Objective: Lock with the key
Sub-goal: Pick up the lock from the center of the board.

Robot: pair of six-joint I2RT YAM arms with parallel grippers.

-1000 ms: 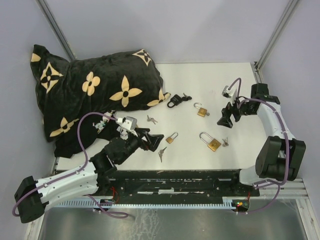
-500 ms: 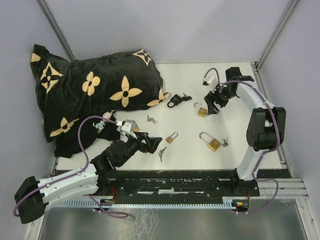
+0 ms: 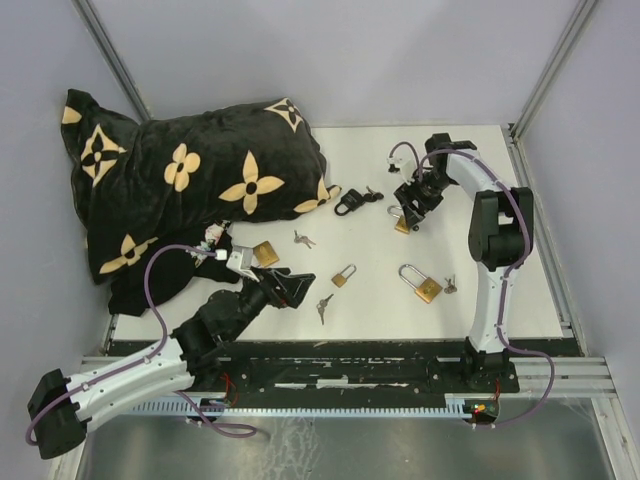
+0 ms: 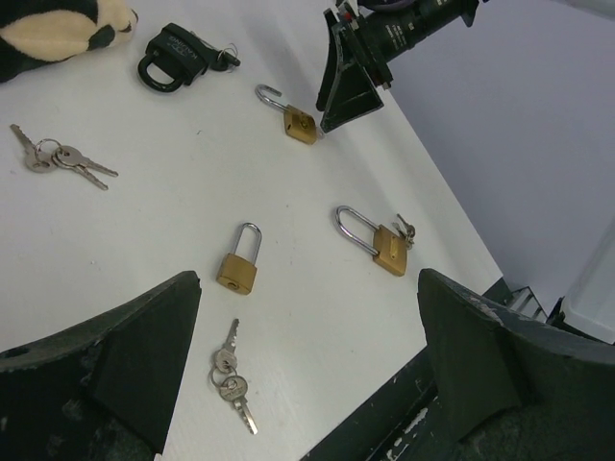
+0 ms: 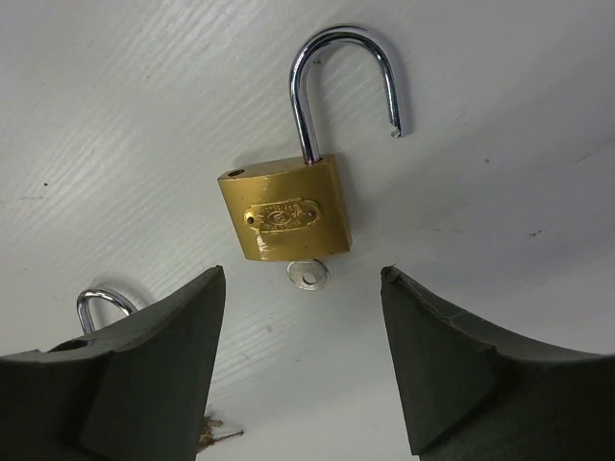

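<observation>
Right end effector (image 5: 300,288) wide, empty, above open padlock (image 5: 286,208) (key (image 5: 309,276) at its 6 o'clock); an off-centre pinch could skid it.

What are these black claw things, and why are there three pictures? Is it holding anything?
They are two robot arms, each ending in a two-finger claw. One picture looks down from above; the other two come from small cameras on the wrists. On the white table lie a black flowered cushion, a black padlock, a small brass padlock, a bigger brass padlock and keys. The right gripper hovers, open, over an open brass padlock with a key in it. The left gripper is open too. Neither holds anything.
</observation>
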